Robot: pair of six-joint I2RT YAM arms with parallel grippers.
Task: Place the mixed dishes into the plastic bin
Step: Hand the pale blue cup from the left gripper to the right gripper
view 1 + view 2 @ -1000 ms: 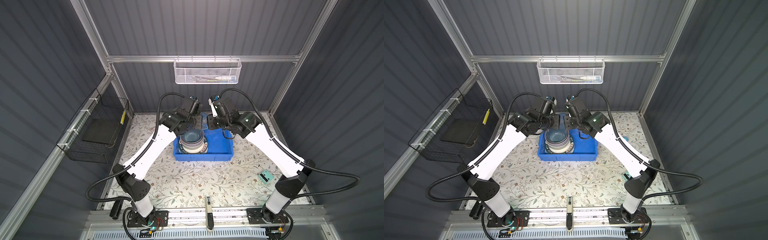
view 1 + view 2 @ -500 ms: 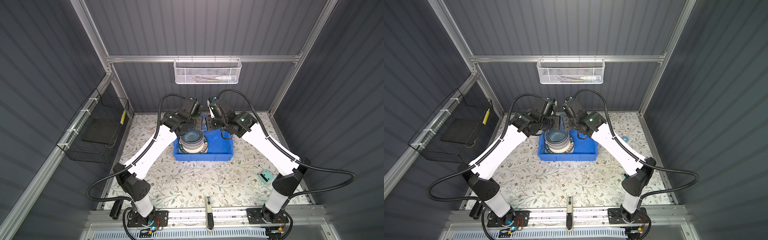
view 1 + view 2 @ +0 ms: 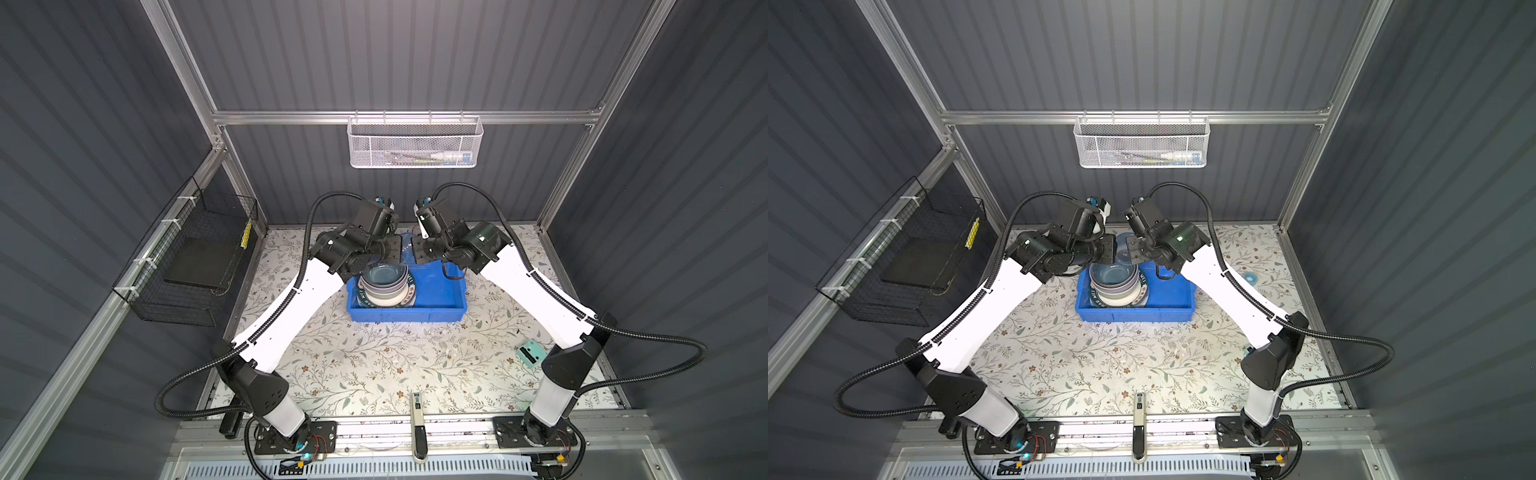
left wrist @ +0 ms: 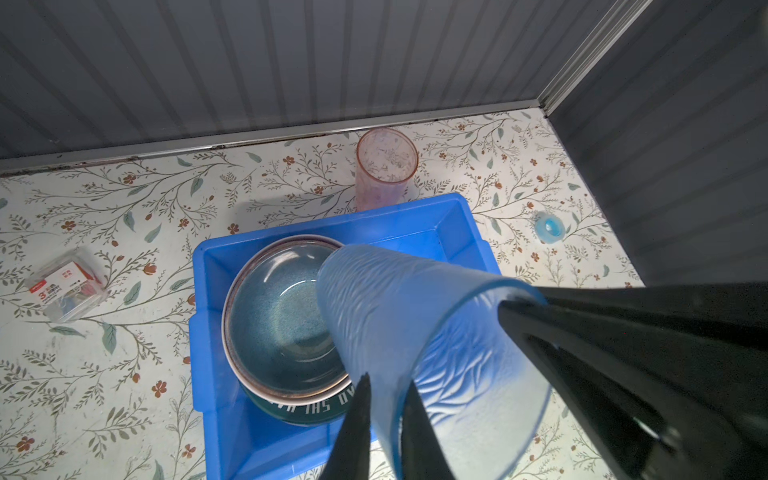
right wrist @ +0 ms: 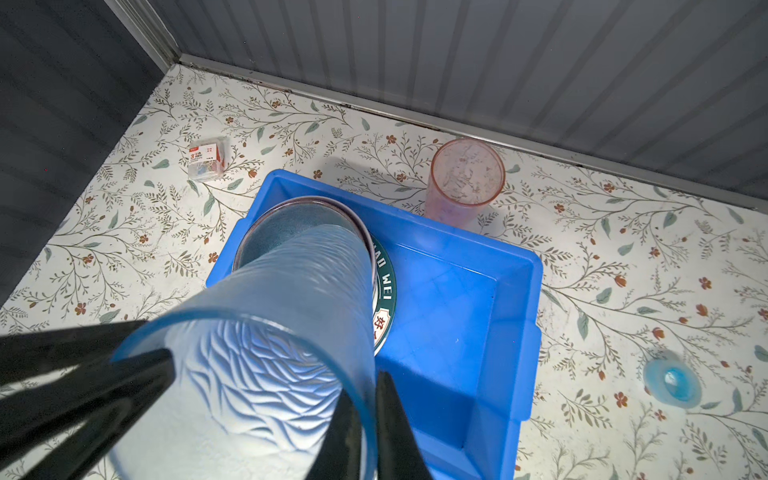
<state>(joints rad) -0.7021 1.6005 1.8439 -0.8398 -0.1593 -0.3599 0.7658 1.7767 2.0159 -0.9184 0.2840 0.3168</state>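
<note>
Well, the left jaws and the right jaws are both closed on the rim of the blue tumbler (image 4: 415, 332), each pinching its wall from an opposite side. It hangs tilted, base pointing down at the grey-blue bowl (image 4: 282, 320). That bowl tops a stack on the green lettered plate (image 5: 384, 286) in the left half of the plastic bin (image 3: 436, 286), far on the counter (image 3: 374, 365). A pink tumbler (image 4: 384, 170) stands upright just beyond the bin's far wall.

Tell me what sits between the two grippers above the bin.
The blue tumbler, visible in the gap in both top views. The wrist views show its rim pinched by the left gripper and the right gripper.
</note>
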